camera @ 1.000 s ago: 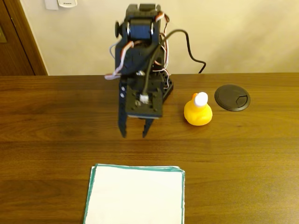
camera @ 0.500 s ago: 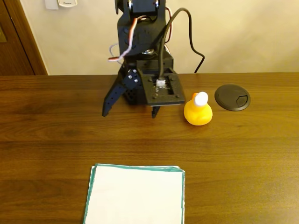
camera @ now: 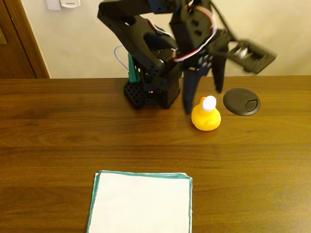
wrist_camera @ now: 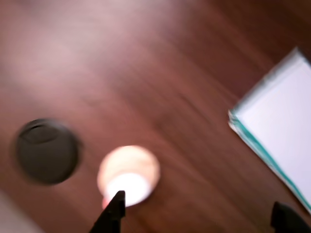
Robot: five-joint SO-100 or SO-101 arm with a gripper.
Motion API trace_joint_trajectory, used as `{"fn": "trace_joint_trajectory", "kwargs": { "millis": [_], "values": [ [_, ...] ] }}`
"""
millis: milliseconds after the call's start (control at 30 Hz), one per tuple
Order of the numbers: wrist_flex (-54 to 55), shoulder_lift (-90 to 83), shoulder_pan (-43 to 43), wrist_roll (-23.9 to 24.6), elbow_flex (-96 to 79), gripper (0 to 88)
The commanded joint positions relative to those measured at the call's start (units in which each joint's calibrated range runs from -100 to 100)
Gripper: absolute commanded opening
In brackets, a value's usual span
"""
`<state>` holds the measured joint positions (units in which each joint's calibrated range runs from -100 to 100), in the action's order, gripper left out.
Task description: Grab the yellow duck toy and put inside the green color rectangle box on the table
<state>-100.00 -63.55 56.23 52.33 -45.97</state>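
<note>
Since the earlier frame the hand has swung right to hang spread wide over the yellow duck toy, which sits on the bench beside the black cable cap, well apart from the green color rectangle box.

No readable text, label, brand, number or sign found in fixed view or wrist view. Faint dark marking seen on white wall plate at top left of fixed view, too small and blurred to be read. Wrist view blurred throughout; nothing legible.
</note>
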Motion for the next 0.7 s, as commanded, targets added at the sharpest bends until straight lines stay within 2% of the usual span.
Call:
{"fn": "trace_joint_trajectory", "kwargs": {
  "millis": [0, 200, 333, 500, 667],
  "values": [
    [0.0, 2.8, 9.2, 3.1, 4.1, 43.0],
    [2.4, 6.4, 19.1, 8.0, 3.1, 46.3],
    [9.3, 4.8, 20.7, 8.1, -4.5, 48.6],
    [19.4, -10.2, 22.9, 9.9, -26.4, 47.9],
    [20.4, -12.5, 22.9, 9.8, -32.7, 47.9]
  ]
}}
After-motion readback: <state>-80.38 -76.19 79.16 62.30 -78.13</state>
